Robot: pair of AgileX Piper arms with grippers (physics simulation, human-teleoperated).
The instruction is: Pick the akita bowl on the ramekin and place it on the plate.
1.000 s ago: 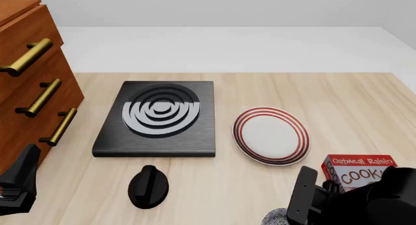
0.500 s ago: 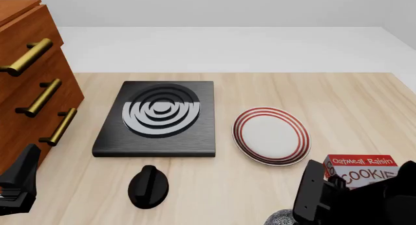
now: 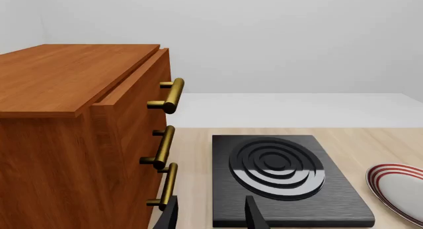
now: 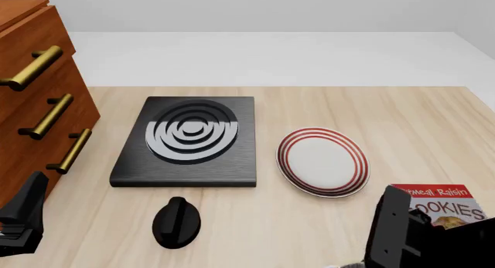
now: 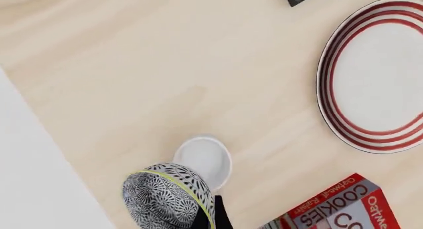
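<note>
Got my right gripper [image 5: 209, 220] pinched on the akita bowl [image 5: 166, 196] rim, bowl lifted off the ramekin [image 5: 205, 158]. Carry step now: swing it over the plate [image 5: 377, 75], then lower. Left gripper [image 3: 211, 216] idles with its fingers apart

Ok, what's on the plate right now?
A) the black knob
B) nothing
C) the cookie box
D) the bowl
B: the plate is bare in the front view, and the right wrist view shows the bowl away from it, beside the ramekin.
</note>
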